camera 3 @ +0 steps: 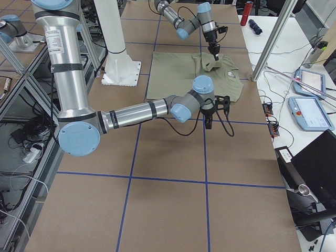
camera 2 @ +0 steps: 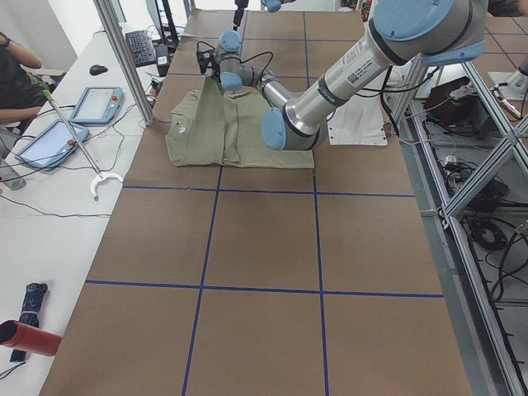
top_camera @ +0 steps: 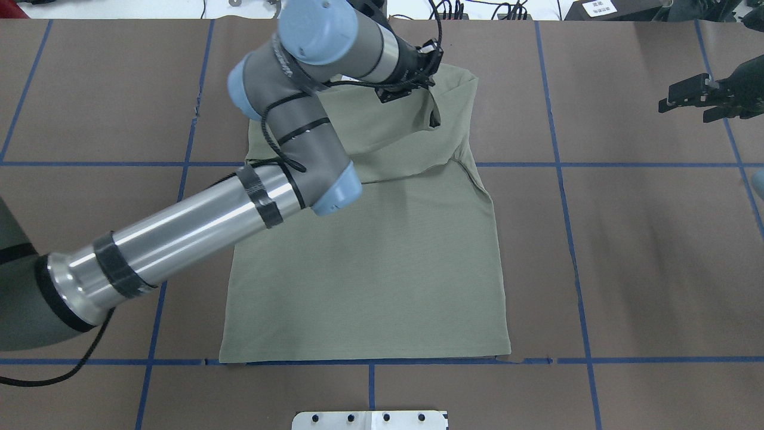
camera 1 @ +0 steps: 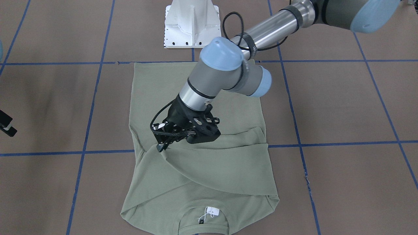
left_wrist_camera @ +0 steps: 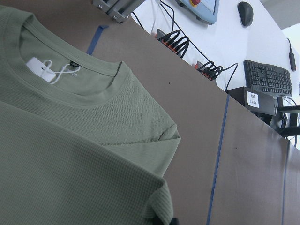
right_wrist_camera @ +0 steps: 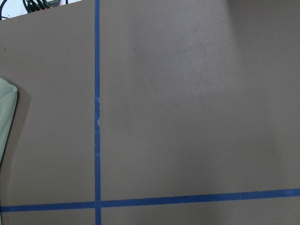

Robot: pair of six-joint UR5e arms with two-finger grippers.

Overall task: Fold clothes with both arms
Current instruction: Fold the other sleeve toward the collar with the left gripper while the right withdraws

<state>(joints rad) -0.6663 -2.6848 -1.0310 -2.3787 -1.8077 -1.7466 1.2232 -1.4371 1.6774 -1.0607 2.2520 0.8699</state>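
Note:
The sage-green shirt (camera 1: 202, 169) lies flat on the brown table, collar toward the operators' side, with its white hang tag (camera 1: 212, 211) and black label (camera 1: 201, 222) showing. My left gripper (camera 1: 162, 147) reaches across the shirt and is shut on a fold of its fabric, which it holds raised and drawn over the body (top_camera: 370, 269). The left wrist view shows the held fabric in front and the collar (left_wrist_camera: 93, 93) behind. My right gripper (top_camera: 674, 98) hangs open and empty over bare table well to the shirt's right, also at the front view's left edge (camera 1: 8, 127).
The white pedestal base (camera 1: 192, 24) stands at the robot's side of the table. Blue tape lines (top_camera: 561, 164) grid the brown surface. The operators' desk with tablets (camera 3: 310, 110) and a metal post (camera 3: 273, 42) borders the far side. The shirt's edge shows in the right wrist view (right_wrist_camera: 7, 112).

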